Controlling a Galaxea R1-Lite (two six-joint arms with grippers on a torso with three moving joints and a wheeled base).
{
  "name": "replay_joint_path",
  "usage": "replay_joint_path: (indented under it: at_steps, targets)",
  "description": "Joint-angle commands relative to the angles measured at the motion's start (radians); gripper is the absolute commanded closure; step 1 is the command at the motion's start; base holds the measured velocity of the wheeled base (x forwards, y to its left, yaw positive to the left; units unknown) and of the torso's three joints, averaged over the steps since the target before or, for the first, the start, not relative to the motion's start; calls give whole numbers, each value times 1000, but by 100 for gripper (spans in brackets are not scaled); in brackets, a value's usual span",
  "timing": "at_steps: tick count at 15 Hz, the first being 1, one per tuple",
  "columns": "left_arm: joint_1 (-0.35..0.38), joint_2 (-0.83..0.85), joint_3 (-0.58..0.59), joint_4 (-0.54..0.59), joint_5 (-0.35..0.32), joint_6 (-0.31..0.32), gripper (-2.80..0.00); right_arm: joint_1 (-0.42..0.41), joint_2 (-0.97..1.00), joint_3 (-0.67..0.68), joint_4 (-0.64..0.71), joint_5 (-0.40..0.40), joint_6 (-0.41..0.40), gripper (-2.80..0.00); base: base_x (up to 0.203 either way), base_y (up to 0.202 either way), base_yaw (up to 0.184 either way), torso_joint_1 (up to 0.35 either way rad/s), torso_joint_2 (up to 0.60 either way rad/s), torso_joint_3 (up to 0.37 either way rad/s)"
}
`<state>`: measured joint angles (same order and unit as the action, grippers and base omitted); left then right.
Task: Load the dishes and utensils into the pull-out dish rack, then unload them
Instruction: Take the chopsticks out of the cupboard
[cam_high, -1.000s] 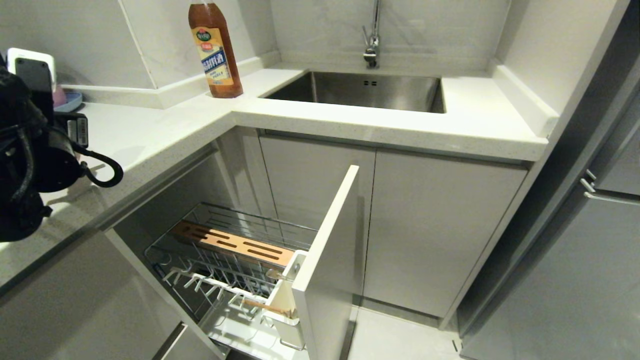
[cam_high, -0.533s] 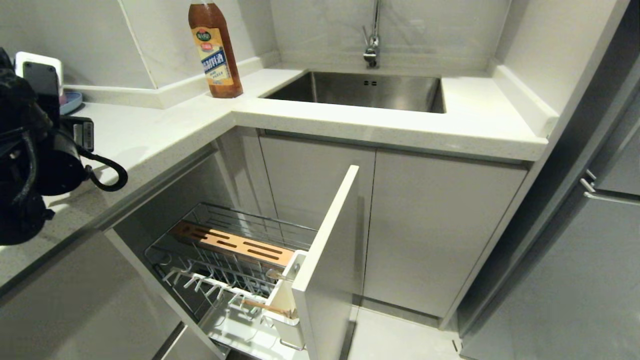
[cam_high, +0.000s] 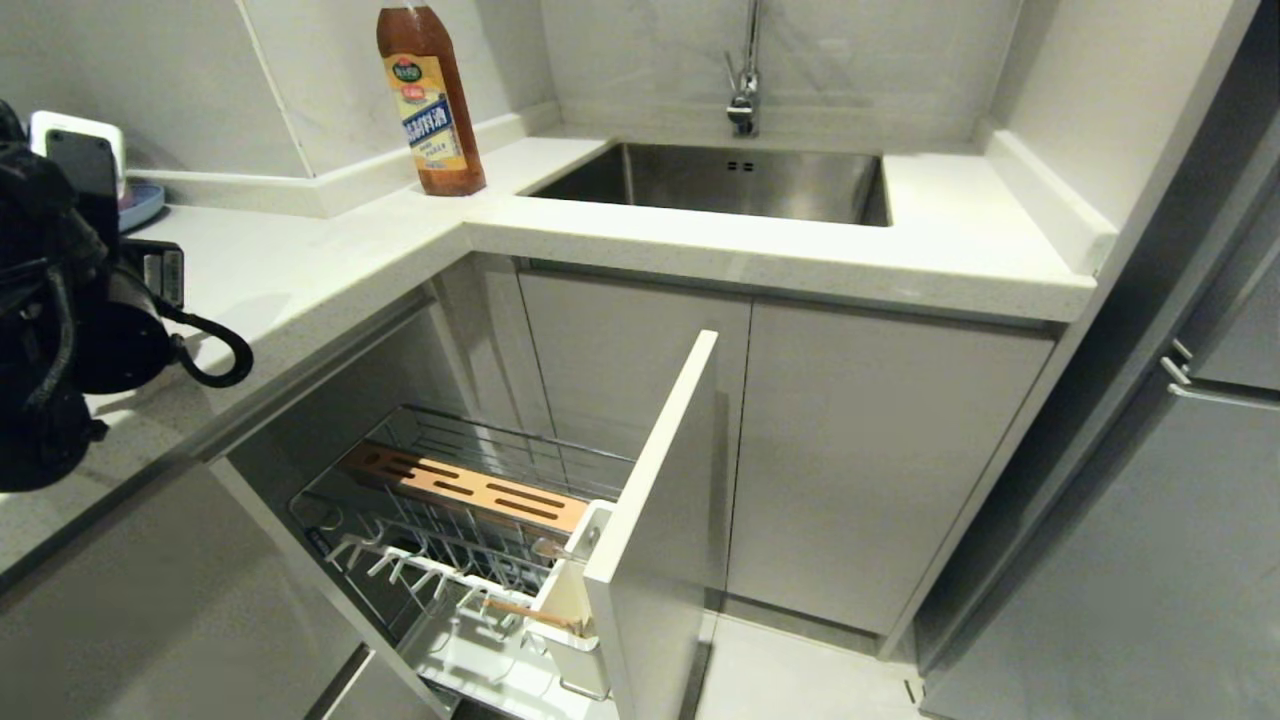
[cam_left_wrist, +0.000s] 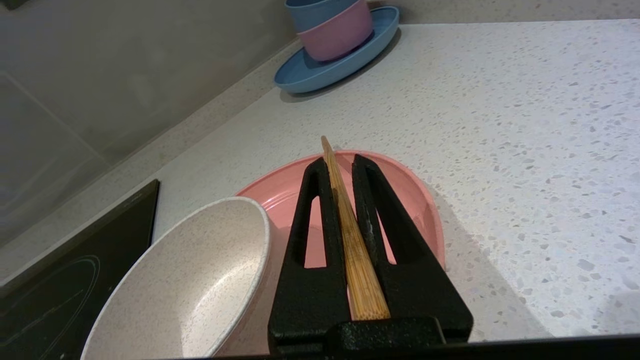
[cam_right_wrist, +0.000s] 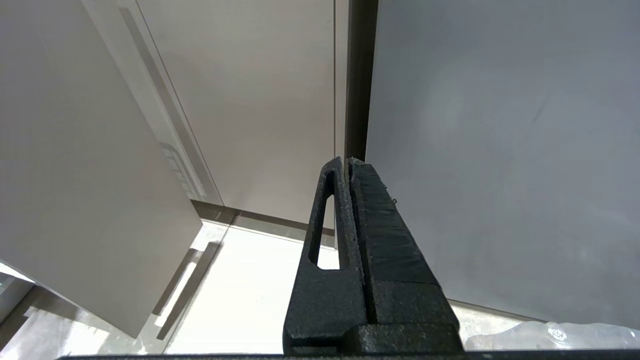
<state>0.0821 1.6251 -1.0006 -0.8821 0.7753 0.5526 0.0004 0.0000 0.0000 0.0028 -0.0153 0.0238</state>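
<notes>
The left end effector is clamped on a chopstick above the pink plate and cream bowl on the table, so the pull-out dish rack looks barely loaded, with another chopstick seemingly already in its cup.

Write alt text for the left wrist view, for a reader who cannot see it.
The left end effector is shut on a wooden chopstick above a pink plate on a speckled counter. A cream bowl leans on the plate; stacked blue and pink dishes sit beyond.
</notes>
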Motion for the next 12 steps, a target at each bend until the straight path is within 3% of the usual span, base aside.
replay_joint_path:
  at_steps: [1,8,9,12]
  targets:
    - [0,1,2,-5,8,3,0,1,0,3,0,0,0,0,0,0,0,0,0,0]
    - [1,1,5,12,12,3,0,1,0,3,0,0,-1,0,0,0,0,0,0,0]
    - [1,-1,2,15,12,3,-280,1,0,3,0,0,1,0,0,0,0,0,0,0]
    - [1,-1,-2,11,13,1,-280,1,1,2,0,0,-1,0,0,0,0,0,0,0]
